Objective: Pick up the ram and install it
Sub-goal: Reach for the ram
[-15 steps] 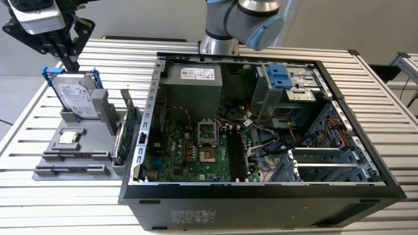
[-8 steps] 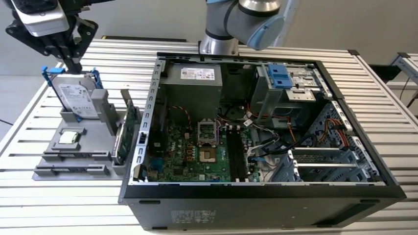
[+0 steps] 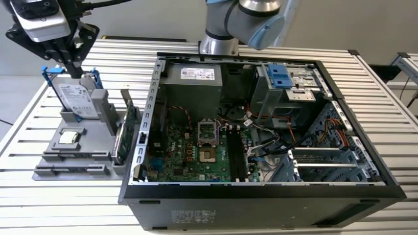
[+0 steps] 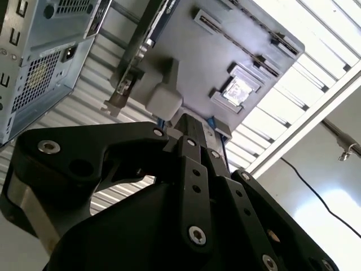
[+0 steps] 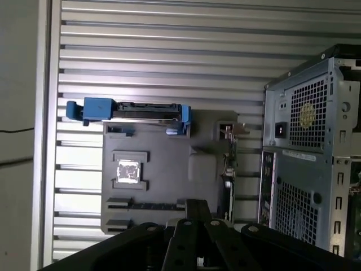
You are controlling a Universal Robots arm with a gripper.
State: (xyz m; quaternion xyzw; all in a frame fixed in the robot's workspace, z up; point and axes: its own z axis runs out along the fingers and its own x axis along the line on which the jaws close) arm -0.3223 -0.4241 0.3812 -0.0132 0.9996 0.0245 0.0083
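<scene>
Little is done so far: the ram (image 5: 148, 206) seems to lie slotted in the gray holder (image 3: 49, 148) (at the exterior view's left of the computer case (image 3: 261, 196)). The pincer (image 3: 77, 73) hovers above the holder's far end, pinched together and empty.

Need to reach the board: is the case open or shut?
Open: in the exterior view the case has no top panel, and the motherboard shows inside.

You have a slatted bench (image 3: 65, 205) carrying an open PC case (image 3: 261, 210) mid-bench and a grey holder (image 3: 98, 147) towards the edge on the exterior view's left.
</scene>
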